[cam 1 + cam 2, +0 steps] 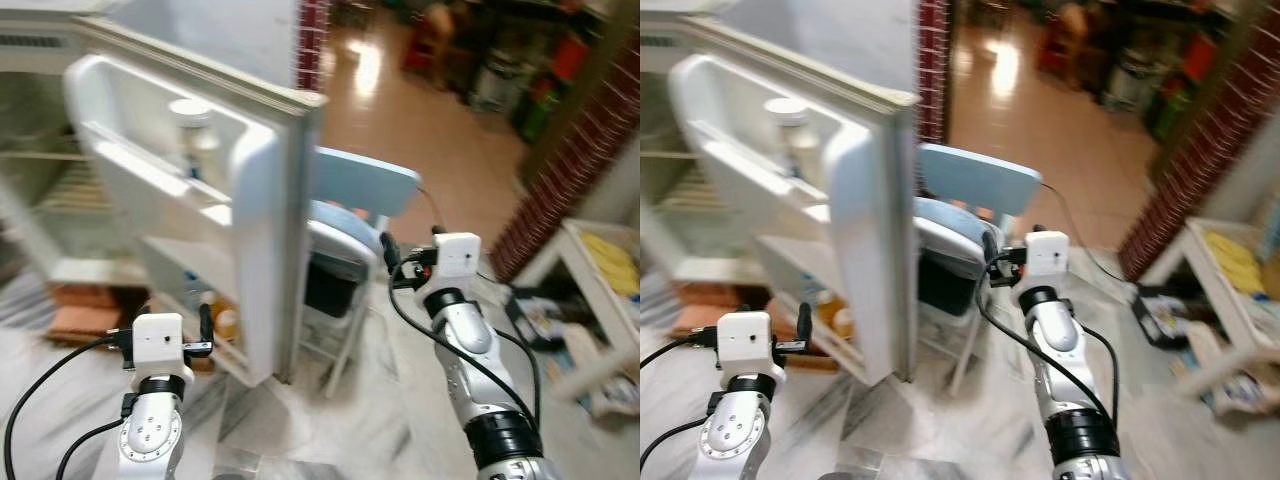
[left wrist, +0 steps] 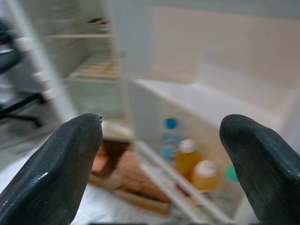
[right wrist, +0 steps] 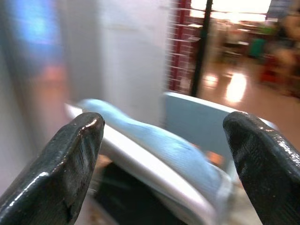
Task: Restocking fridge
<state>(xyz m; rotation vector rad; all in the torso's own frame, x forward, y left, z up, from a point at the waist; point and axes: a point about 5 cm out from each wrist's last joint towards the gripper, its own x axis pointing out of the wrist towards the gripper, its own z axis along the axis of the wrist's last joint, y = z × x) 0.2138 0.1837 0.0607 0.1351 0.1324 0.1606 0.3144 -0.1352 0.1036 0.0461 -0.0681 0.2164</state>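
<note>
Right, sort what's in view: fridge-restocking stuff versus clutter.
Job:
open fridge door
white jar on upper door shelf
bottles on bottom door shelf
fridge shelves

Clutter:
light blue chair
white rack
brick pillar

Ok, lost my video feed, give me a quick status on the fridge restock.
Left gripper open, empty, facing fridge door shelves. Right gripper open, empty, facing blue chair. Door open, bottles in lower rack. Chair behind door.

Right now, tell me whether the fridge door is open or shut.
Open. The fridge door is swung out toward the robot, its inner shelves facing the camera, with bottles in the lowest door rack and the fridge interior exposed behind it.
</note>
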